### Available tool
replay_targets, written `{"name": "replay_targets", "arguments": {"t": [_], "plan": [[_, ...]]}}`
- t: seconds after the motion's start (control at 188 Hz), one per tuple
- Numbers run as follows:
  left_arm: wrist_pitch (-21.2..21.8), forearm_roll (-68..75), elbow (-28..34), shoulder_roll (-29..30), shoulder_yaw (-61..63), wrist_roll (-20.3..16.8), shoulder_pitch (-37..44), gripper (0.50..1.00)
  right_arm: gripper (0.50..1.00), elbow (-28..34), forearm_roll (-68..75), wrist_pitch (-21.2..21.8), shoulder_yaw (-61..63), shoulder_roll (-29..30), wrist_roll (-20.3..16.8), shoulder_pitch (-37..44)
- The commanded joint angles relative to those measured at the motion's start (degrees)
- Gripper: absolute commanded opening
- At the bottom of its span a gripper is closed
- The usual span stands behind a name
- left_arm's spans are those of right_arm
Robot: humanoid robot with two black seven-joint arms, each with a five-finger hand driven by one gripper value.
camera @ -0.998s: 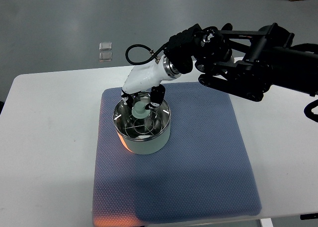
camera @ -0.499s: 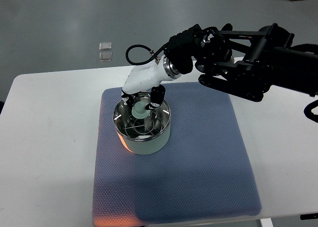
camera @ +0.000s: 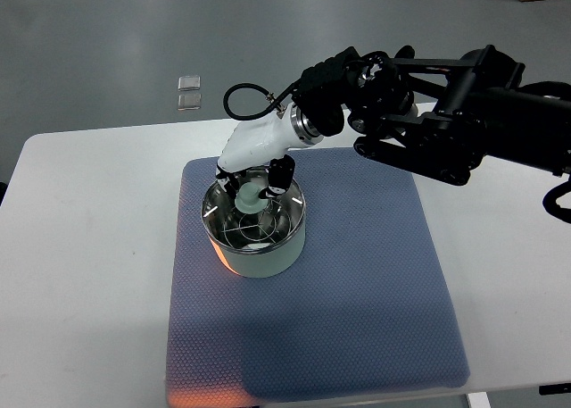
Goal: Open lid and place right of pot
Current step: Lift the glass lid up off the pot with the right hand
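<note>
I have the right hand [camera: 252, 187] down over the pot [camera: 255, 232], its arm reaching in from the right edge of the top view, and the dark fingers [camera: 282, 174] are curled in around the pale green knob [camera: 249, 197] of the glass lid [camera: 252, 219]. From here it looks like a closed grip on the knob, though I cannot be sure how firmly the fingertips bear on it. The lid sits directly beneath the hand, and as far as I can judge it is level on the pot's rim or only barely off it, so I count the opening as not really begun. The pot stands under the hand on the blue mat [camera: 357, 292], which lies on the white table [camera: 80, 247]. What is left is nearly everything: lift the lid clear, carry it toward the arm's own side, and set it on the open stretch of mat just right of the pot.
</note>
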Motion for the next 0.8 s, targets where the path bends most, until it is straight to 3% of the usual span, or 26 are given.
{"name": "replay_targets", "arguments": {"t": [0.0, 0.303, 0.796], "plan": [[0.0, 0.0, 0.1, 0.0, 0.0, 0.0, 0.0, 1.0, 0.656, 0.0, 0.0, 0.0, 0.0, 0.2, 0.0, 0.0], [0.0, 0.0, 0.0, 0.0, 0.0, 0.0, 0.0, 1.0, 0.586, -0.2, 0.0, 0.0, -0.1, 0.2, 0.0, 0.0], [0.0, 0.0, 0.1, 0.0, 0.0, 0.0, 0.0, 1.0, 0.564, -0.2, 0.3, 0.3, 0.3, -0.6, 0.2, 2.2]]}}
